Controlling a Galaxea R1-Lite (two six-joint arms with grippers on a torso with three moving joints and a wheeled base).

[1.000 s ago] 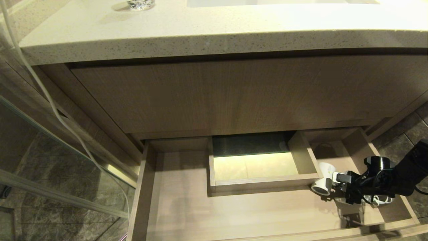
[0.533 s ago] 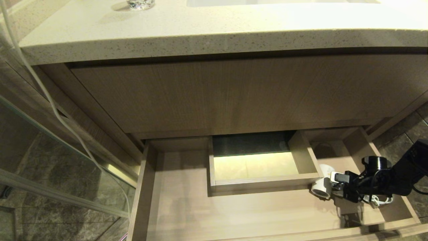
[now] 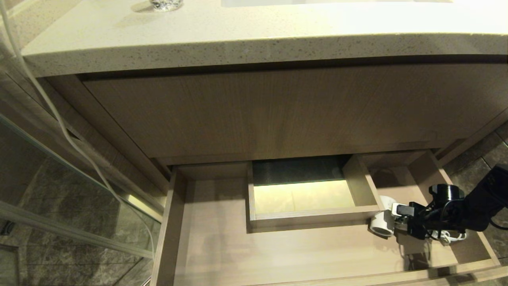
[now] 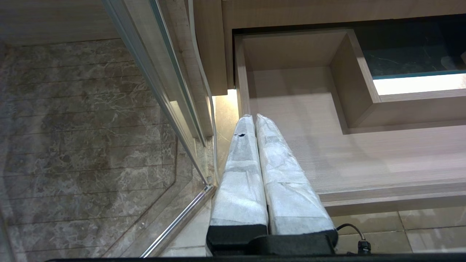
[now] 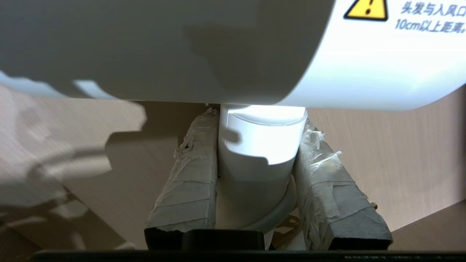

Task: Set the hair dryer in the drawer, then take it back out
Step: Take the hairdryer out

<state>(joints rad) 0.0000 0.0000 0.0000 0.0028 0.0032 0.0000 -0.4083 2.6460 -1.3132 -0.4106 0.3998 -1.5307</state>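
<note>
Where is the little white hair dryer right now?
The small white hair dryer lies at the right end of the open light-wood drawer, beside its boxed cutout, its handle clamped in the right pincer.

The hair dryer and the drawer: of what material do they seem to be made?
The hair dryer looks like smooth white plastic with a slight gloss: light reflects off its handle and a printed warning label sits on its body. The drawer appears to be light wood or wood-look laminate, matte, with fine straight grain lines.
</note>
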